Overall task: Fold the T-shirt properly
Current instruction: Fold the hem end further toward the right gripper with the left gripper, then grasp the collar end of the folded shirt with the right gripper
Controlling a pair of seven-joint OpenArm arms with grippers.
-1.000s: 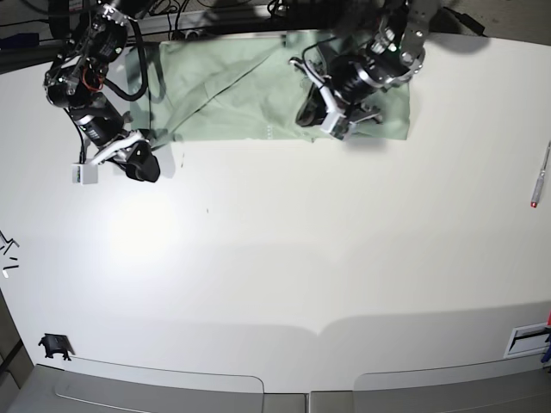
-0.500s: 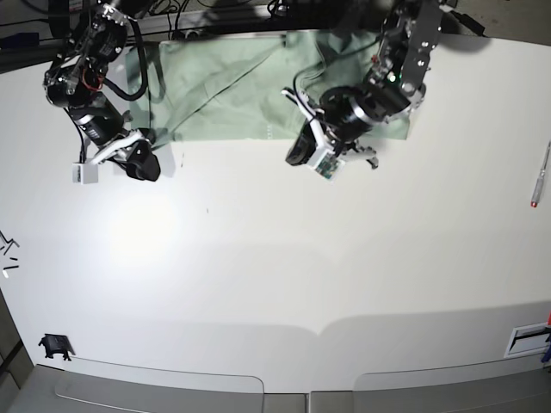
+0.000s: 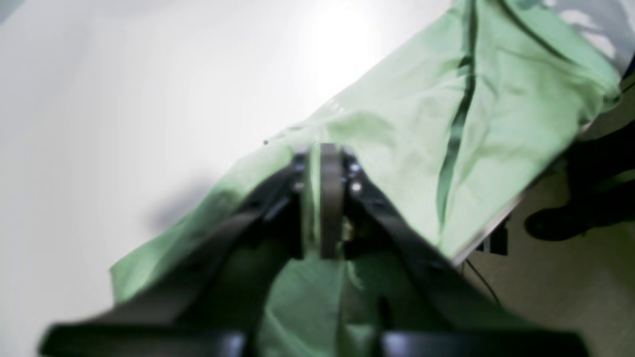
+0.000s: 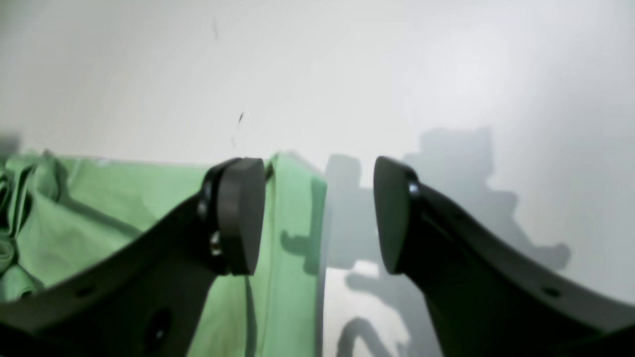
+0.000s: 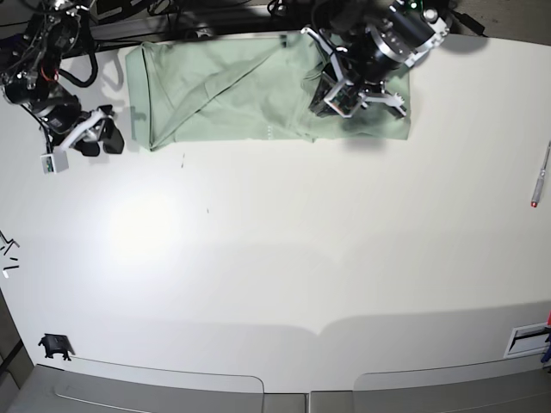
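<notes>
In the lower part of the base view the white table is mostly bare, with a small black object at the left, a white box at the right and a pen higher up at the right edge. Nothing has changed here.

At the upper left, the right gripper has moved away from the corner of the T-shirt and now stands on bare table beside the cloth. In the right wrist view its jaws are wide apart and hold nothing; the green edge lies just next to one pad, and I cannot tell if it touches. Half a second ago the jaws were more closed at this corner, so I judge it has released the cloth.

At the upper centre, the left gripper has gone back over the shirt after a short swing toward the table's middle. In the left wrist view its fingers are almost together with the green of the shirt below showing between them, so it holds nothing.

The T-shirt lies along the top edge, partly folded, with a diagonal crease. One fold seems finished, and the next still waits.
</notes>
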